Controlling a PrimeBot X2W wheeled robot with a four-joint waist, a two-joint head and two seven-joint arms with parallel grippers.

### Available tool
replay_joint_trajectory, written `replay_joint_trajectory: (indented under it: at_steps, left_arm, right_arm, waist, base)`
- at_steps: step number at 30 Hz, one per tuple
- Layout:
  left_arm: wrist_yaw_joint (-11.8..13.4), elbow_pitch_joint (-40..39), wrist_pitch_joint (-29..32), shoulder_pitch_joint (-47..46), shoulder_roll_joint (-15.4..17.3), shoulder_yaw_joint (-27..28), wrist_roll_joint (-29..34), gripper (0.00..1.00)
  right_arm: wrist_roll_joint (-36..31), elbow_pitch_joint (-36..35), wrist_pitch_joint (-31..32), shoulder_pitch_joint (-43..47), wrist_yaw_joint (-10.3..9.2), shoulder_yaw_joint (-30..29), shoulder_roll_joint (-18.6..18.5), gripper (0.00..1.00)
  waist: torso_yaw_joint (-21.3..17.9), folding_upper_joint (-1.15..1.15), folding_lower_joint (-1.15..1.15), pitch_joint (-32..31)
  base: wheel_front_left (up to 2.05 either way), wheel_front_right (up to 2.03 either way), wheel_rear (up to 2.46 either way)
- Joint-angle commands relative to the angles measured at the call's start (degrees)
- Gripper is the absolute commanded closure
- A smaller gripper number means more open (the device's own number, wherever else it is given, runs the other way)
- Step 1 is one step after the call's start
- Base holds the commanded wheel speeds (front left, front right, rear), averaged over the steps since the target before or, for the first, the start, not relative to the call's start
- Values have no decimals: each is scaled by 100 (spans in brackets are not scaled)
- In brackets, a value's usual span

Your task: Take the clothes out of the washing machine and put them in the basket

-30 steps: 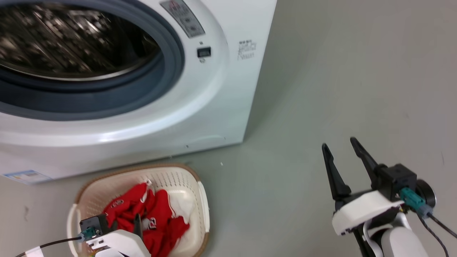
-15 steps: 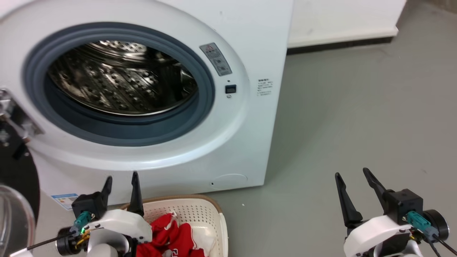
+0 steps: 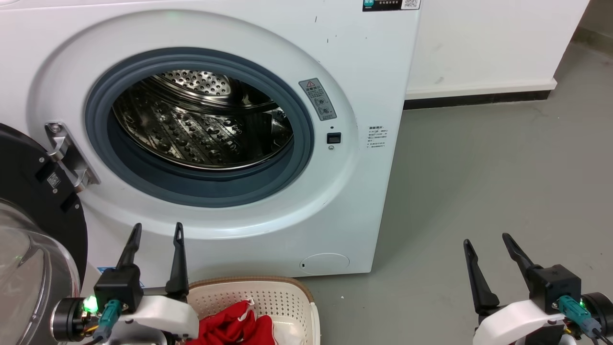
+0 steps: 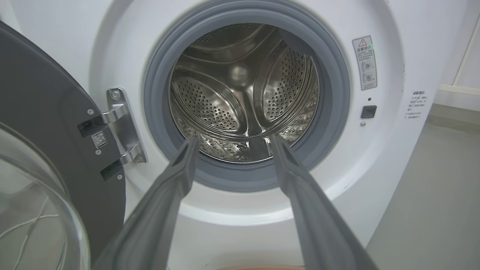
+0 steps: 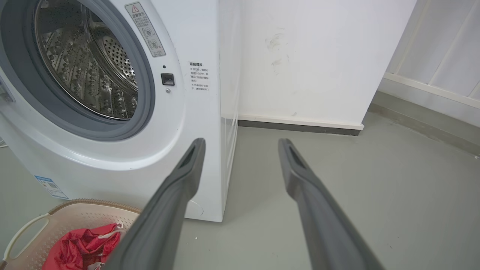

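Both grippers are spread wide, holding nothing. The left gripper raises its long dark fingers before the washing machine, and the right gripper does the same over the grey floor. The crumpled red clothes lie in the perforated cream basket at the machine's foot.

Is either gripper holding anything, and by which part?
Nothing is held. The left gripper and right gripper are both open and empty; the clothes lie in the basket.
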Motion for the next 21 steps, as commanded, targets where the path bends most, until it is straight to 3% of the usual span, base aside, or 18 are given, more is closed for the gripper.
replay_joint_trajectory:
  at_steps: [1, 6, 21]
  left_arm:
    - [44, -153, 104, 155, 21, -45, 59, 0]
    - [181, -780, 645, 689, -4, -7, -32, 0]
    - [241, -773, 836, 854, 63, 7, -174, 0]
  right_arm:
    - [-47, -43, 0, 76, -4, -22, -2, 0]
    - [-157, -111, 56, 217, -4, -39, -2, 0]
    - [-100, -247, 102, 312, -4, 60, -2, 0]
  waist:
    - [26, 0, 1, -25]
    - [59, 0, 1, -128]
    - [-20, 0, 1, -246]
  base:
    - [0, 0, 0]
    - [0, 0, 0]
    - [0, 0, 0]
